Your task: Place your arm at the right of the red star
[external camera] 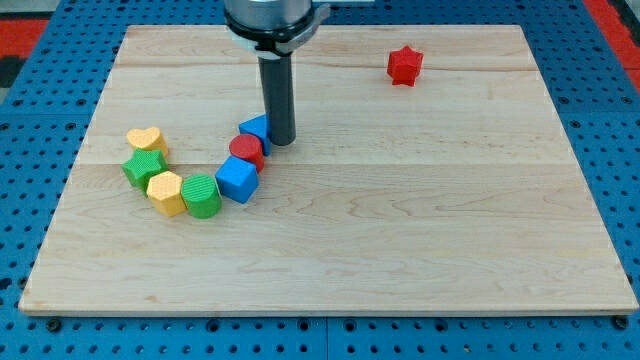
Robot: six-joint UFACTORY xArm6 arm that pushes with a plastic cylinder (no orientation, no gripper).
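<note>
my tip [282, 141] rests on the wooden board [400, 230], touching the blue block [256, 127] at the view's right end of a curved row | no gripper on me, only the bare rod | red star [405, 65] lies well apart, toward the view's top right | row: red cylinder [246, 151], blue cube [237, 179], green cylinder [201, 195], yellow hexagon [165, 192], green star [144, 166], yellow heart [146, 139]

bare board [430, 200] around red star [405, 65]
</note>
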